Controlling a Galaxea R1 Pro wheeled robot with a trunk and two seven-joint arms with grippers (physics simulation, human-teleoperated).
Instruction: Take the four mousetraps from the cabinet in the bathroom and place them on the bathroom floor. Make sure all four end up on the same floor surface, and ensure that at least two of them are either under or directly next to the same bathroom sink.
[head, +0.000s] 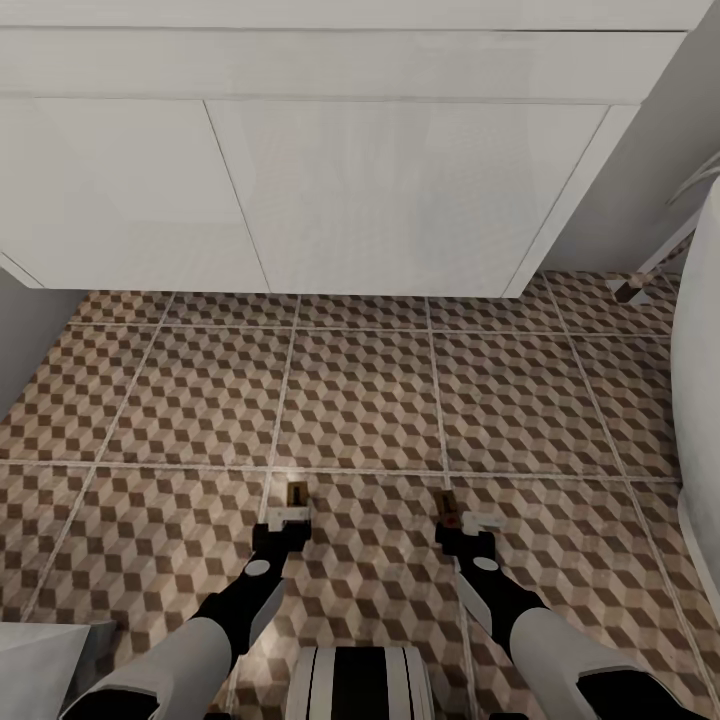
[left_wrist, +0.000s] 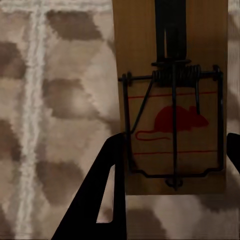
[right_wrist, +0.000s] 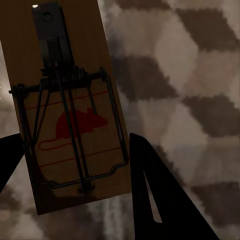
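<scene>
While over bathroom floor (head: 360, 400), left gripper (left_wrist: 172, 150) clamps mousetrap (left_wrist: 172, 100); right gripper (right_wrist: 75, 150) clamps second mousetrap (right_wrist: 65, 115).

Brown-and-beige cube-patterned tiles with pale grout cover the bathroom floor (head: 360, 400) below the plain white sink (head: 330, 170). Each tan wooden mousetrap (left_wrist: 172, 100) (right_wrist: 65, 110) carries a red mouse print, thin red lines and dark wire.

Two mousetraps (head: 296, 492) (head: 449, 508) (one per gripper), one sink (head: 330, 60).
</scene>
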